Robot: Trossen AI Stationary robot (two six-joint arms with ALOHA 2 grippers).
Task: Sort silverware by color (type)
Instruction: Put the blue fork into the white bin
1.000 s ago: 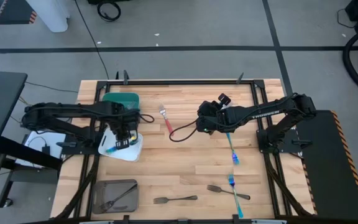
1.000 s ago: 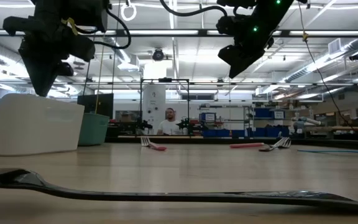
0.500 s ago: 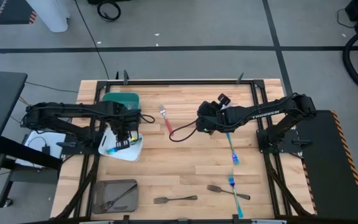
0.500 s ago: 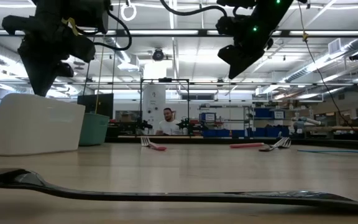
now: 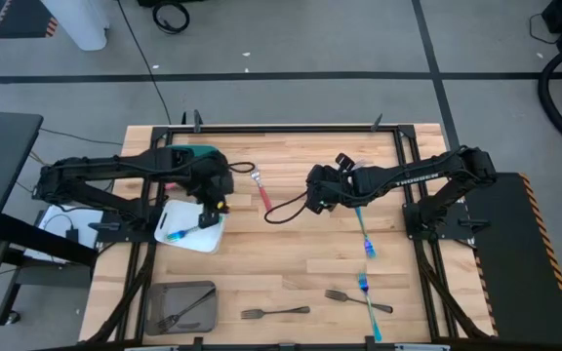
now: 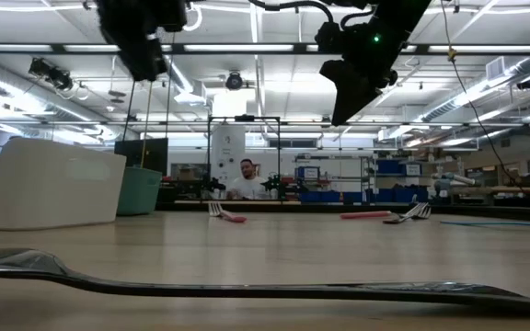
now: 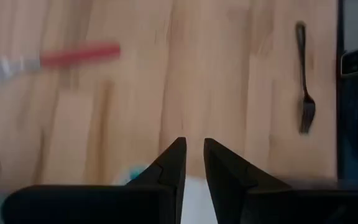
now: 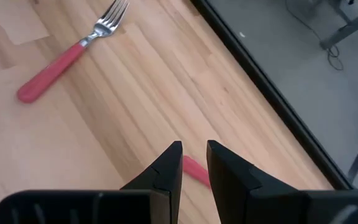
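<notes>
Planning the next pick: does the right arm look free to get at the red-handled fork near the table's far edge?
Probably yes. The red-handled fork lies alone on bare wood, and the right gripper hovers just beside it with nothing between. The left gripper is close on the fork's other side, so the arms could crowd.

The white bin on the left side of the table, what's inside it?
In the white bin lies one blue-handled utensil, seen from above. The left gripper and its arm cover the bin's far edge, so anything lying there cannot be seen.
</notes>
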